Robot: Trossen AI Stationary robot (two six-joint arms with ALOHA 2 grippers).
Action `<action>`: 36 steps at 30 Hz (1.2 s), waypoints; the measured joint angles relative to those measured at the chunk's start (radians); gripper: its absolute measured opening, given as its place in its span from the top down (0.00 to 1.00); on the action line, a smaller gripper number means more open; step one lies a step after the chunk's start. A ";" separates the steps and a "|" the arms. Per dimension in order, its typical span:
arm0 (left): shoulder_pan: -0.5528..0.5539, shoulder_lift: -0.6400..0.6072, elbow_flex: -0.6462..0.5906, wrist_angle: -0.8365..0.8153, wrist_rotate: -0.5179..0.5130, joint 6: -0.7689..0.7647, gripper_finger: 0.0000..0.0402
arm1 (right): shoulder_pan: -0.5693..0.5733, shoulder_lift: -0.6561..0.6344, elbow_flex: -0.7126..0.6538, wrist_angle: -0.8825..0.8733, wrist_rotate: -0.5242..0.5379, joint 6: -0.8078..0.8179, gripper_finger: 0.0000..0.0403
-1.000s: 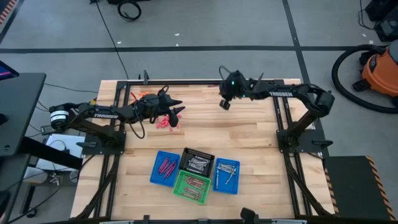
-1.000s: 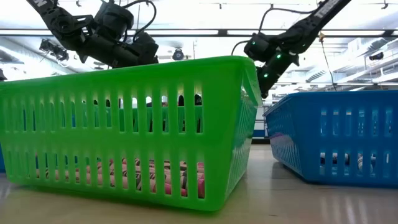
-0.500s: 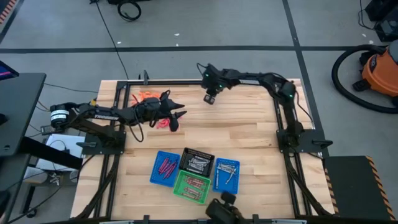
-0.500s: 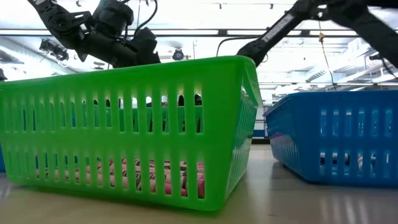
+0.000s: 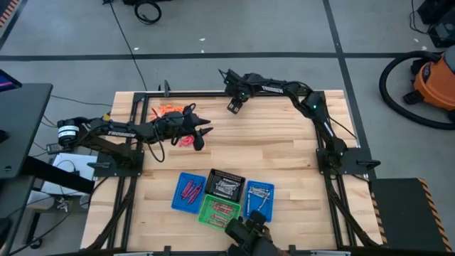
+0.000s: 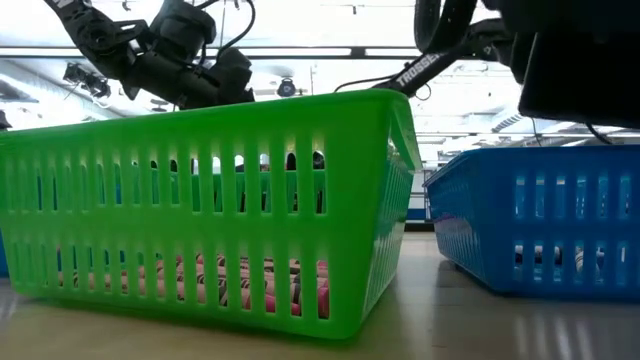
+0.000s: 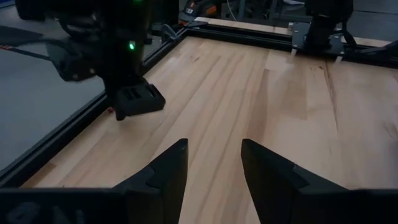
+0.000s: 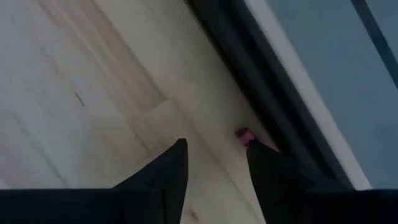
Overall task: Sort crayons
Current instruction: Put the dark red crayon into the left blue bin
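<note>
- My right tool [image 5: 232,107] hangs over the far edge of the counter [image 5: 284,156], right by the black frame rail [image 8: 261,93]. In its wrist view the fingers stand apart with nothing between them.
- A small pink crayon piece [image 8: 242,132] lies just beside one fingertip, tucked against the rail. If I close from here, I judge the finger could nudge the piece under the rail instead of trapping it.
- The rail sits so near that a descent could jam a finger on it and skew the grasp.
- My left tool [image 5: 201,132] is also spread wide and empty, poised just beyond the loose reddish crayons [image 5: 186,141], with an orange cluster [image 5: 165,110] behind it near the counter's edge. A sweep through that pile could scatter sticks.
- The sorted crayons rest in the blue basket [image 5: 189,192], black basket [image 5: 226,186], green basket [image 5: 219,212] and second blue basket [image 5: 259,200], well away from both tools. A long carry risks a drop.
- Something dark [image 5: 249,235] intrudes beside the green basket; I cannot tell what it is.
</note>
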 joint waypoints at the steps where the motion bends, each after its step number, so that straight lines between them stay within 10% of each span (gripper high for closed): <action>1: 0.000 0.000 0.000 -0.001 0.000 -0.001 0.60 | -0.002 -0.001 0.002 0.001 -0.001 0.006 0.57; 36: 0.000 0.000 0.000 -0.001 -0.001 -0.002 0.60 | -0.039 -0.016 -0.019 -0.032 -0.028 0.035 0.58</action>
